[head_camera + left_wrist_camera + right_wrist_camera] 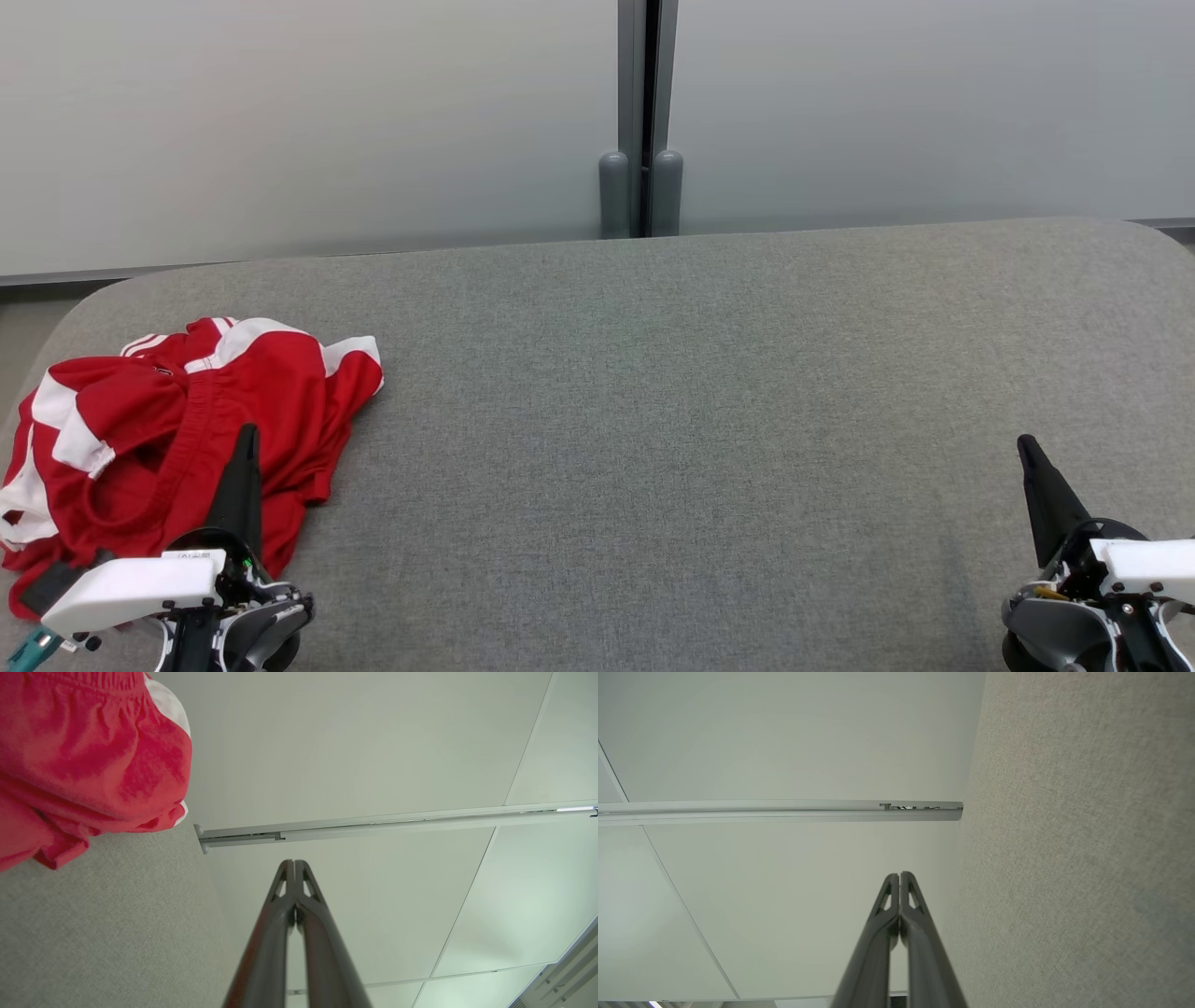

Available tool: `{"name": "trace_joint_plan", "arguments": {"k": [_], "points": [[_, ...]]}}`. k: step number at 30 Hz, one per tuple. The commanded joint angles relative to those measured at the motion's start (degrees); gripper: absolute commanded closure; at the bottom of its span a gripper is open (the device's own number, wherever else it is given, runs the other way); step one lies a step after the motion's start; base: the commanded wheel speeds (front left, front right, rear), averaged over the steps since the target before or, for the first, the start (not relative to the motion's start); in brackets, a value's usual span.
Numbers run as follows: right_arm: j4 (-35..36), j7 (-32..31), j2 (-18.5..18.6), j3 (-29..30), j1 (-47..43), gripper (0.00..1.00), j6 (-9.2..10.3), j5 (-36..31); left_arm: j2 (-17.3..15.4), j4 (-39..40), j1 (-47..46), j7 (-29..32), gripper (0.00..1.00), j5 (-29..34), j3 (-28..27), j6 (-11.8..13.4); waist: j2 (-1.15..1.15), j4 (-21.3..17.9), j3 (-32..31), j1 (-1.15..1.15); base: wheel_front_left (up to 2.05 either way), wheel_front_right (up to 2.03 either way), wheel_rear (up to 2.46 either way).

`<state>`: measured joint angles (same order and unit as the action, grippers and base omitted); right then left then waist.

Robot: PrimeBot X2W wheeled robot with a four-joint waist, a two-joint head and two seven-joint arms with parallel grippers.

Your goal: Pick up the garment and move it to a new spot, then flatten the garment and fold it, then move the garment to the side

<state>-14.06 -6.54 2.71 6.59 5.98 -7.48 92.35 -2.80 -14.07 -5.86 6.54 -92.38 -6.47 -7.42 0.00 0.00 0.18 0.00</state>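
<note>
A red garment point(177, 420) with white stripes lies crumpled at the left end of the grey fabric surface point(672, 401). My left gripper point(247, 434) hangs in front of it at the lower left, fingers pressed together and holding nothing. In the left wrist view the garment point(84, 760) fills the upper left, apart from my shut left gripper point(294, 862). Low at the right, my right gripper point(1025, 441) is shut and empty over bare fabric. The right wrist view has the right gripper point(899, 874) shut beside the grey surface point(1073, 858).
A pale frosted wall point(308, 121) with a dark vertical post point(641, 112) stands behind the surface. The surface's rounded corners lie at the far left and far right. A wide stretch of grey fabric lies between the two grippers.
</note>
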Motion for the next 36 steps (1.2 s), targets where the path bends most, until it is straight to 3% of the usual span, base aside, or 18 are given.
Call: {"name": "trace_joint_plan", "arguments": {"k": [1, 3, 4, 21, 36], "points": [[0.1, -0.1, 0.3, 0.0, 0.5, 1.00, -0.03, 0.1, -0.2, 0.1, -0.9, 0.1, 1.00, -0.1, -0.2, -0.2, 0.00, 0.0, 0.0, 0.00, 0.00, 0.00, 0.00], [0.1, -0.1, 0.3, 0.0, 0.5, 1.00, -0.03, 0.1, -0.2, 0.1, -0.9, 0.1, 1.00, -0.1, -0.2, -0.2, 0.00, 0.0, 0.0, 0.00, 0.00, 0.00, 0.00], [-0.1, 0.0, 0.0, 0.0, -0.1, 0.00, 0.00, 0.0, 0.0, -0.2, 0.1, -0.1, 0.00, 0.0, 0.0, 0.0, 0.00, 0.0, 0.0, 0.00, 0.00, 0.00, 0.00], [1.7, 3.9, 0.1, -4.0, 0.0, 0.00, 0.04, -1.8, 0.3, 1.9, 1.5, -4.2, 0.00, 4.4, 1.6, 0.0, 0.00, 0.1, 0.0, 0.00, 0.00, 0.00, 0.00], [3.5, 7.6, 1.3, -7.7, 1.4, 0.00, 0.01, -14.0, 0.2, 5.2, 2.0, -7.6, 0.00, 21.2, 1.6, 0.9, 0.00, 0.3, 0.1, 0.00, 0.00, 0.00, 0.00]]}}
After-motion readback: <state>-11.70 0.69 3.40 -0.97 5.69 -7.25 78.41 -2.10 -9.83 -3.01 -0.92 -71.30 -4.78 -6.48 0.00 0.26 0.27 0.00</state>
